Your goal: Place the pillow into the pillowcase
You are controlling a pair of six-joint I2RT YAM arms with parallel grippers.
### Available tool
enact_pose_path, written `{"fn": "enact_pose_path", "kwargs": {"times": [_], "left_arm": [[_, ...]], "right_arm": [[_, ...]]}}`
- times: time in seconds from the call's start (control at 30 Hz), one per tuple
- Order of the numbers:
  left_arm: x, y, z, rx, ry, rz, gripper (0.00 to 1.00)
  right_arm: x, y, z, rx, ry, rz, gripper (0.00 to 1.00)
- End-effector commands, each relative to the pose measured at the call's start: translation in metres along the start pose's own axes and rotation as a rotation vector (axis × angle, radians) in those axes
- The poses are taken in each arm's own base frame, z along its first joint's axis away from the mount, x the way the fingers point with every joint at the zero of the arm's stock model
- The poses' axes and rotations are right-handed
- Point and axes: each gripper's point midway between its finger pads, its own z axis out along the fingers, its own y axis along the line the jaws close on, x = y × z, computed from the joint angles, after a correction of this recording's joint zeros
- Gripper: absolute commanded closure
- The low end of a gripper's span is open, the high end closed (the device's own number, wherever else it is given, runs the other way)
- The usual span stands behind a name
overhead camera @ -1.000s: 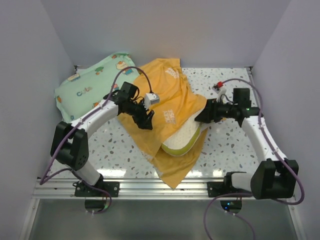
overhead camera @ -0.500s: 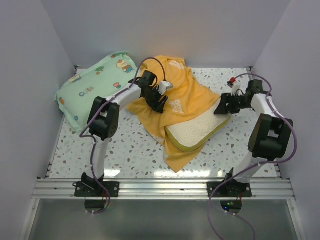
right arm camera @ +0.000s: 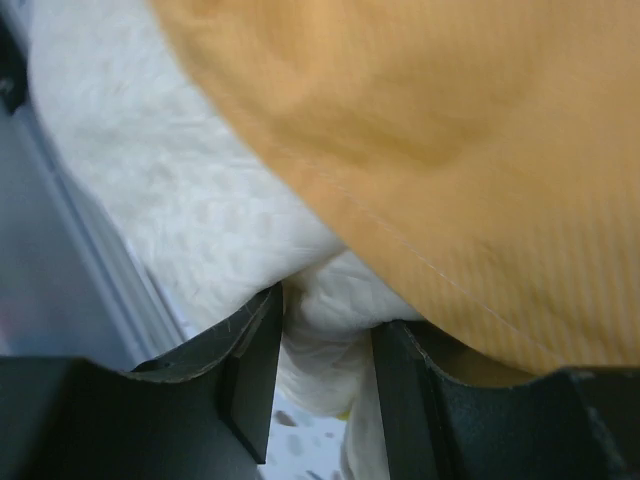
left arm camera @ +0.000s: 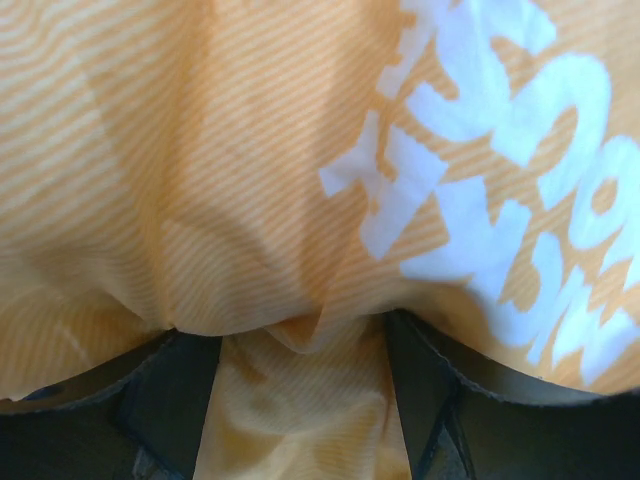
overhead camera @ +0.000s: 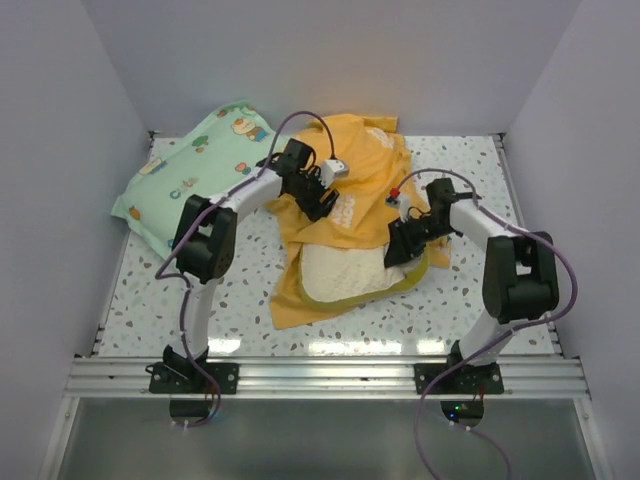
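Jaws of the left gripper (left arm camera: 300, 350) stand partly apart, with a gathered fold of the pillowcase (overhead camera: 362, 185) drawn down between them; the cloth drapes over the fingertips and hides them, so how hard they pinch is unclear. The right gripper (right arm camera: 325, 335) has its jaws much closer together, squeezing a bulge of the pillow (overhead camera: 338, 272) between the two fingers, and the stitched orange edge of the pillowcase lies across the top of the right-hand one.

One pillowcase shows, orange with white lettering. It is heaped near the middle of the table (overhead camera: 455, 290). There are two pillows. The cream one lies under the pillowcase with its near part sticking out toward the arms. The green pillow (overhead camera: 190, 178) sits at the far left, apart from both grippers.

Cloth covers the far part of the cream pillow, so how deep it sits cannot be told. The left wrist view is almost all orange cloth.
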Motion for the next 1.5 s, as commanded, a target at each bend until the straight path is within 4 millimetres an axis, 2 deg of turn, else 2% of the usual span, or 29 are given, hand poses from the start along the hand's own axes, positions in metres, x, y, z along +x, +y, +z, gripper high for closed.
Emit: {"fn": "enact_pose_path", "kwargs": {"times": [0.0, 0.03, 0.13, 0.2, 0.23, 0.27, 0.3, 0.33, 0.37, 0.4, 0.43, 0.47, 0.5, 0.53, 0.6, 0.63, 0.67, 0.77, 0.9, 1.0, 1.03, 1.07, 1.1, 1.13, 1.17, 1.2, 1.23, 1.33, 1.47], "left_arm": [[-0.034, -0.041, -0.005, 0.049, -0.103, 0.121, 0.29], [-0.039, -0.039, -0.006, 0.035, -0.124, 0.118, 0.29], [-0.048, -0.014, -0.026, -0.042, -0.162, 0.054, 0.29], [-0.072, -0.005, -0.065, -0.086, -0.243, 0.052, 0.28], [-0.080, 0.006, -0.089, -0.112, -0.299, 0.057, 0.27], [-0.089, -0.004, -0.120, -0.119, -0.346, 0.085, 0.26], [-0.092, -0.012, -0.135, -0.110, -0.366, 0.153, 0.18], [-0.087, -0.025, -0.145, -0.094, -0.354, 0.198, 0.15], [-0.082, -0.046, -0.163, -0.092, -0.365, 0.255, 0.06], [-0.076, -0.060, -0.168, -0.072, -0.361, 0.309, 0.02], [-0.051, -0.086, -0.157, -0.008, -0.298, 0.315, 0.01], [-0.046, -0.108, -0.164, 0.002, -0.286, 0.373, 0.00], [-0.032, -0.120, -0.158, -0.004, -0.232, 0.453, 0.00], [-0.005, -0.161, -0.143, 0.075, -0.176, 0.513, 0.00], [0.016, -0.187, -0.126, 0.082, -0.136, 0.582, 0.00], [0.034, -0.219, -0.107, 0.134, -0.106, 0.656, 0.00], [0.042, -0.232, -0.098, 0.149, -0.083, 0.710, 0.00], [0.053, -0.264, -0.069, 0.170, -0.056, 0.814, 0.00], [0.039, -0.284, -0.034, 0.154, -0.068, 0.876, 0.00], [0.042, -0.274, -0.001, 0.088, -0.020, 0.849, 0.01], [0.041, -0.266, 0.016, 0.069, -0.003, 0.824, 0.07], [0.041, -0.257, 0.023, 0.052, 0.012, 0.774, 0.30], [0.039, -0.248, 0.029, 0.045, 0.015, 0.723, 0.45], [0.025, -0.219, 0.032, 0.007, -0.005, 0.630, 0.62], [0.018, -0.212, 0.031, 0.029, -0.033, 0.516, 0.93], [0.001, -0.181, 0.022, -0.007, -0.078, 0.435, 1.00], [-0.008, -0.172, 0.016, -0.008, -0.111, 0.390, 1.00], [-0.033, -0.155, -0.006, 0.055, -0.215, 0.265, 1.00], [-0.053, -0.170, -0.021, 0.182, -0.284, 0.228, 1.00]], "right_arm": [[0.008, 0.116, 0.014, -0.308, 0.037, -0.026, 0.57], [0.009, 0.137, 0.022, -0.345, 0.054, -0.056, 0.56], [-0.021, 0.157, 0.034, -0.345, -0.008, -0.120, 0.52], [-0.033, 0.158, 0.023, -0.337, -0.032, -0.090, 0.44], [-0.040, 0.162, 0.006, -0.324, -0.038, -0.081, 0.41], [-0.044, 0.159, -0.008, -0.306, -0.064, -0.072, 0.38], [-0.054, 0.136, -0.033, -0.253, -0.137, -0.031, 0.31], [-0.048, 0.131, -0.052, -0.225, -0.154, 0.018, 0.27], [-0.043, 0.110, -0.064, -0.128, -0.155, 0.045, 0.25], [-0.034, 0.080, -0.082, -0.011, -0.157, 0.060, 0.24], [-0.019, 0.071, -0.091, 0.051, -0.101, 0.102, 0.22], [-0.001, 0.048, -0.098, 0.174, -0.024, 0.125, 0.22], [0.012, 0.038, -0.101, 0.211, 0.018, 0.155, 0.22], [0.026, 0.037, -0.103, 0.216, 0.073, 0.196, 0.22], [0.048, 0.028, -0.100, 0.221, 0.164, 0.247, 0.21], [0.055, 0.027, -0.097, 0.213, 0.193, 0.272, 0.21], [0.061, 0.023, -0.092, 0.202, 0.224, 0.299, 0.21], [0.071, 0.007, -0.077, 0.207, 0.265, 0.361, 0.20], [0.066, -0.008, -0.047, 0.110, 0.246, 0.446, 0.22], [0.052, -0.022, -0.041, 0.135, 0.184, 0.449, 0.23], [0.043, -0.025, -0.041, 0.139, 0.145, 0.426, 0.22], [0.039, -0.025, -0.043, 0.154, 0.127, 0.431, 0.21], [0.037, -0.025, -0.046, 0.163, 0.116, 0.422, 0.19], [0.032, -0.022, -0.051, 0.177, 0.095, 0.397, 0.18], [0.036, -0.023, -0.055, 0.201, 0.098, 0.394, 0.17], [0.039, -0.024, -0.058, 0.220, 0.096, 0.387, 0.15], [0.038, -0.024, -0.064, 0.249, 0.078, 0.369, 0.01], [0.054, -0.036, -0.070, 0.310, 0.074, 0.390, 0.01], [0.050, -0.040, -0.069, 0.262, 0.027, 0.407, 0.01]]}}
